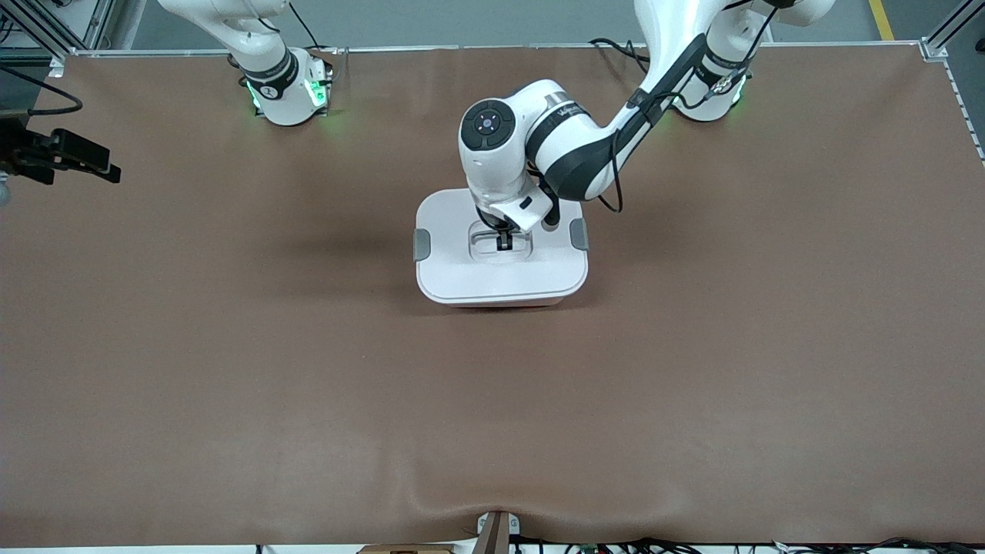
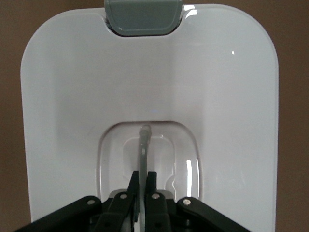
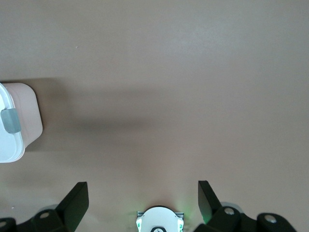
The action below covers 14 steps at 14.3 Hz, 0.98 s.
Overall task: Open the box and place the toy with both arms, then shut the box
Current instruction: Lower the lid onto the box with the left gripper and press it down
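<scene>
Your left tool (image 1: 504,240) is pinched tight on the lid's centre handle (image 2: 144,145); the box (image 1: 500,265) sits mid-bench, lid on; your right tool (image 3: 142,198) waits wide open above bare bench.

The left arm reaches from its base at one o'clock toward the table's middle, wrist bent straight down. The left gripper (image 1: 504,240) is low, fingers (image 2: 150,186) pinched together. The right arm waits, the right gripper (image 3: 142,200) raised with fingers spread wide.
</scene>
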### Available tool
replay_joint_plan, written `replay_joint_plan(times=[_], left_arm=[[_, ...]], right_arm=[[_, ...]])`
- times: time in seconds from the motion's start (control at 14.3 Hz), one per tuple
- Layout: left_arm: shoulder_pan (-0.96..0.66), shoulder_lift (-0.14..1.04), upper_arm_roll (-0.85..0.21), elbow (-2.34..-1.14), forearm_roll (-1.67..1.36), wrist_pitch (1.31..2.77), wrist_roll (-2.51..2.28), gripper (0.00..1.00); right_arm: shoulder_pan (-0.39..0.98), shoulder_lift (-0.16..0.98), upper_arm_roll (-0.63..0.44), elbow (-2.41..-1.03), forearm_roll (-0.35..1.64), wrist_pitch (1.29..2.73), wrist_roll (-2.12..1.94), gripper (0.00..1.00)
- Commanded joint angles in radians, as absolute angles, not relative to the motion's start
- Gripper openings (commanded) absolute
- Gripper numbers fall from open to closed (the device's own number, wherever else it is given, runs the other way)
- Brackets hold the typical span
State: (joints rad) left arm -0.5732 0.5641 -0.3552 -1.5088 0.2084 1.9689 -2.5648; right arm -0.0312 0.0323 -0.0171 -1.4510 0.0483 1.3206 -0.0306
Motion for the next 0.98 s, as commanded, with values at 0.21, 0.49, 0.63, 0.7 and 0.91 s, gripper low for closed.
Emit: replay_joint_plan(times=[0.21,0.49,0.63,0.7,0.91], left_arm=[[-0.578,0.560,-0.353,-1.543,0.235,1.945,-2.551,0.00],[-0.577,0.557,-0.354,-1.540,0.233,1.945,-2.549,0.00],[-0.597,0.557,-0.356,-1.552,0.294,1.947,-2.563,0.00],[-0.609,0.557,-0.357,-1.558,0.328,1.953,-2.595,0.00],[-0.606,0.555,-0.359,-1.565,0.342,1.960,-2.645,0.00]], right_arm=[[-0.040,0.044,-0.006,-1.428,0.054,1.312,-0.034,1.00],[-0.040,0.044,-0.006,-1.428,0.052,1.313,-0.034,1.00],[-0.043,0.044,-0.006,-1.428,0.055,1.313,-0.034,1.00],[-0.041,0.044,-0.006,-1.428,0.054,1.313,-0.034,1.00],[-0.043,0.044,-0.006,-1.428,0.057,1.312,-0.032,1.00]])
